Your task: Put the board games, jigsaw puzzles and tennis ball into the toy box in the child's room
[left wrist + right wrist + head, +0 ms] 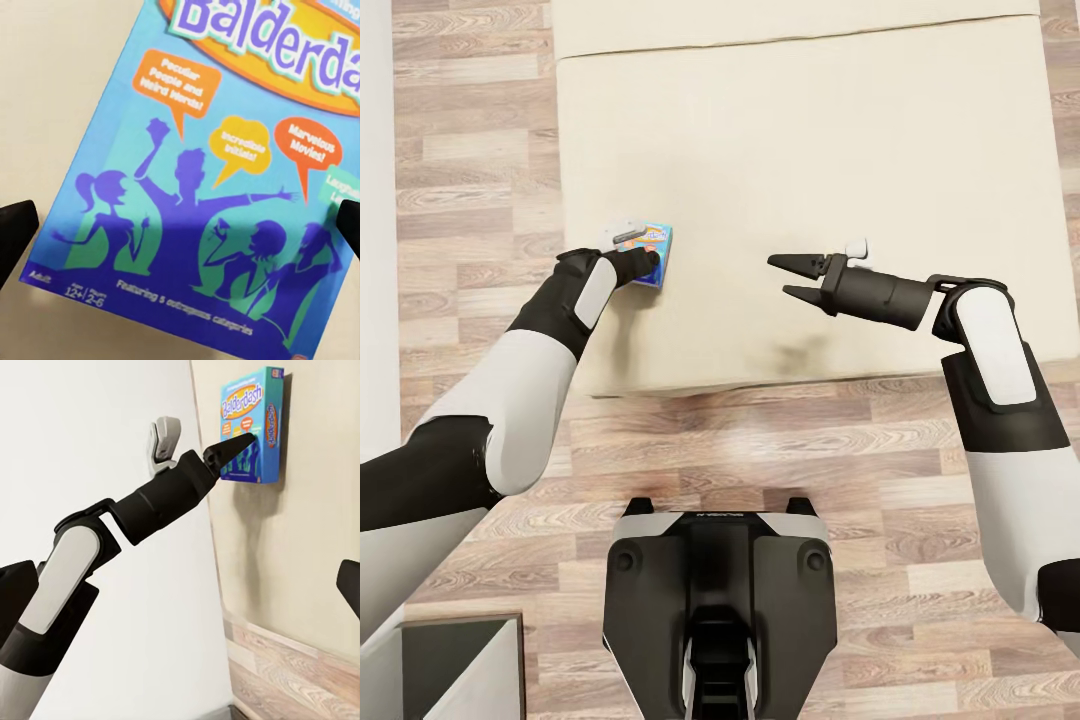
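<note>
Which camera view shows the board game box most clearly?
The left wrist view: the board game box is close, so its cover text and figures are readable. In the head view it is small on the bed, partly behind the left gripper. The right wrist view shows the whole box from afar.

bare bed (860, 150), board game (657, 245) at edge

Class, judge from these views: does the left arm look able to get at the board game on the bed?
Probably yes: the left gripper hovers right over the board game, jaws apart, nothing between them.
</note>
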### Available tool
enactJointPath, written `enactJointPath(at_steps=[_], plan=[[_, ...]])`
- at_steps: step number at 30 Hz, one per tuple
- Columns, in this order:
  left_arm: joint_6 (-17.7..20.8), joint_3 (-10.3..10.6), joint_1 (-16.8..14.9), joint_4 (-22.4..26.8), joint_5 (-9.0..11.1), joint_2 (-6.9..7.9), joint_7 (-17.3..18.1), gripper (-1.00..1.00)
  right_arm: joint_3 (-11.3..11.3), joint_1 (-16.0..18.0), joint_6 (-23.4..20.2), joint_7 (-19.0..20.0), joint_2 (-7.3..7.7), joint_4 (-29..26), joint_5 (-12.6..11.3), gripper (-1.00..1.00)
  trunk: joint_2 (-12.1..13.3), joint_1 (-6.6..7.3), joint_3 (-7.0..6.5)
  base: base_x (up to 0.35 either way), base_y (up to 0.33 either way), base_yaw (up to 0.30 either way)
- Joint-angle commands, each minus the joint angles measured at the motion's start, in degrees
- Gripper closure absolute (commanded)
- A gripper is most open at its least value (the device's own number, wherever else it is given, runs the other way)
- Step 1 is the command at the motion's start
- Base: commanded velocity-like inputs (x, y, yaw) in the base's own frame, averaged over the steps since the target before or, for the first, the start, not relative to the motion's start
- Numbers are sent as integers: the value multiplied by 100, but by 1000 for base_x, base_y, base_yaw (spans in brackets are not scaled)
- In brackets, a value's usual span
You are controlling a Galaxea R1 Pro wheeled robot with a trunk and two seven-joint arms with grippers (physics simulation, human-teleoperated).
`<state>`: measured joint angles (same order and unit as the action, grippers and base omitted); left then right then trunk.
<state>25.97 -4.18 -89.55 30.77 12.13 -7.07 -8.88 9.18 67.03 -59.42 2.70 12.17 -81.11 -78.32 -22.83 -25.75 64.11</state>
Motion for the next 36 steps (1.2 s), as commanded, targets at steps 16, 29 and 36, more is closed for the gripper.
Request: enactJointPath(at_steps=[16, 29, 36], plan=[[25, -66, -1, 44, 69, -5, -42, -100, 5, 3, -8, 28, 4, -1, 36, -100, -9, -4, 6, 0, 0, 0], [37, -77, -1, 359, 77, -12, -289, -100, 5, 3, -14, 22, 4, -1, 36, -100, -9, -4, 6, 0, 0, 0], [40, -82, -1, 374, 78, -20, -420, -100, 5, 3, -9, 21, 4, 12, 36, -100, -9, -4, 6, 0, 0, 0]])
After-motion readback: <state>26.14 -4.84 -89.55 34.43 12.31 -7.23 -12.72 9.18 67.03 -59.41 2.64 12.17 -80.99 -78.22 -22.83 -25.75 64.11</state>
